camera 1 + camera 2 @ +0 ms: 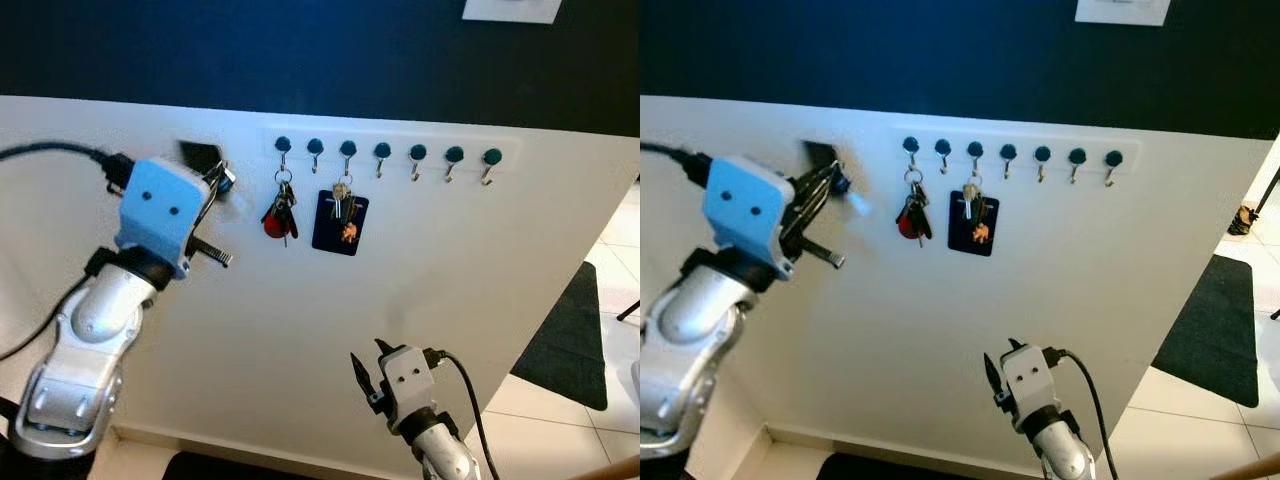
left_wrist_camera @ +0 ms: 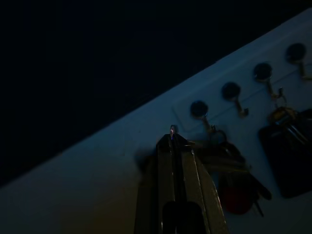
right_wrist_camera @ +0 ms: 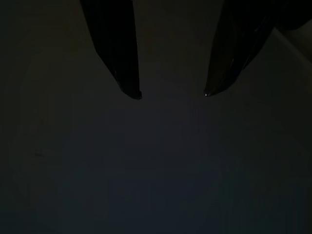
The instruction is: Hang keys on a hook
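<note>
In the left eye view, a row of seven dark-knobbed hooks (image 1: 383,152) is fixed along the top of a white wall (image 1: 300,340), and every place here is reckoned from that row. The left tool (image 1: 213,188) is raised level with the row and just beyond its left end, fingers pressed together on a small set of keys (image 1: 222,178), presumably so the ring can be carried sideways to a hook. The first hook already bears a bunch with a red fob (image 1: 279,213), the third a bunch against a dark blue card holder (image 1: 339,222); the four at the right end stand free. The right tool (image 1: 366,378) hangs idle well below the row. The right eye view agrees. In the dim left wrist view, the closed fingers (image 2: 178,165) point just short of the first hook, with something small gripped at their tip. In the dark right wrist view, two fingertips (image 3: 127,83) stand apart, holding nothing.
</note>
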Tool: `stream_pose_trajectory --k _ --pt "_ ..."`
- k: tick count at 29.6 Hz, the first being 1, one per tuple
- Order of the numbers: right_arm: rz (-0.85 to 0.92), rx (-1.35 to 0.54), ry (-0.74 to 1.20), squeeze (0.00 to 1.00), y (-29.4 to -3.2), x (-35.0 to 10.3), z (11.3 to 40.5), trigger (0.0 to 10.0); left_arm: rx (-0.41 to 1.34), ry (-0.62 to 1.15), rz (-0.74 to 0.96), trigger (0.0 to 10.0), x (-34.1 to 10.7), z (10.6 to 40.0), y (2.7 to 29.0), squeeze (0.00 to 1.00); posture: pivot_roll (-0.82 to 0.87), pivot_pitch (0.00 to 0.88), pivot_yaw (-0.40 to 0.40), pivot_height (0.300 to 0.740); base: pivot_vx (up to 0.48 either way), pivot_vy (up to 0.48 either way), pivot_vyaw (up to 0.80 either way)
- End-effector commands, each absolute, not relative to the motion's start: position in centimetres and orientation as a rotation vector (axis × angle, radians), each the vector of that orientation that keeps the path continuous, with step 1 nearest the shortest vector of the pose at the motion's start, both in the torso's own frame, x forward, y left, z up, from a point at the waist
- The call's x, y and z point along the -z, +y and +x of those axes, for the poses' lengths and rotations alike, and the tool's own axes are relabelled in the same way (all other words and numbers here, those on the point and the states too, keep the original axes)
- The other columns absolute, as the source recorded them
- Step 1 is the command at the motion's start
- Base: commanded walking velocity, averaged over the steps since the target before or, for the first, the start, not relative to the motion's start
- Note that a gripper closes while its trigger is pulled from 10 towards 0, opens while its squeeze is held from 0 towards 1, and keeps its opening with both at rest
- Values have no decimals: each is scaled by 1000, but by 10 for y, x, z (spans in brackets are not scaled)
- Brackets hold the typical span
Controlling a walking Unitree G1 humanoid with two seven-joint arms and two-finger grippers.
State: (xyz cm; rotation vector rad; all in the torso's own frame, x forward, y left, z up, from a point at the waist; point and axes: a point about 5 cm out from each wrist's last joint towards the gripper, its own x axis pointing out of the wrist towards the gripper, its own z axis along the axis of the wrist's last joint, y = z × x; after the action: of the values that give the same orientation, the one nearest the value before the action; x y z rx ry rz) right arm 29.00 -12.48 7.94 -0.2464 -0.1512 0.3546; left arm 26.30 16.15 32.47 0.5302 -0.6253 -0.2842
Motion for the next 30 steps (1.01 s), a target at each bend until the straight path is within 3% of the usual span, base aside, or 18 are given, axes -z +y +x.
stream_pose_trajectory --k 1,5,15,26,28,30 --pt "-245 -346 -140 0 -126 -78 289 10000 355 -632 621 10000 -328 258 155 0 83 76 13 740 0 0 0" --pt "-251 -343 -128 0 -127 -77 288 10000 441 -665 805 10000 -331 258 138 0 89 78 9 740 0 0 0" --pt "-254 -352 -122 0 -123 -79 291 10000 583 -724 975 10000 -341 264 109 0 90 76 7 740 0 0 0" --pt "-255 -349 -116 0 -120 -78 292 10000 703 -624 1014 10000 -332 294 86 0 84 78 21 740 0 0 0" --pt "-254 -342 -116 0 -120 -78 292 10000 771 -489 886 10000 -320 305 77 0 74 75 27 740 0 0 0" --pt "-254 -340 -115 0 -120 -78 292 10000 777 -476 853 10000 -320 307 75 0 73 74 29 740 0 0 0"
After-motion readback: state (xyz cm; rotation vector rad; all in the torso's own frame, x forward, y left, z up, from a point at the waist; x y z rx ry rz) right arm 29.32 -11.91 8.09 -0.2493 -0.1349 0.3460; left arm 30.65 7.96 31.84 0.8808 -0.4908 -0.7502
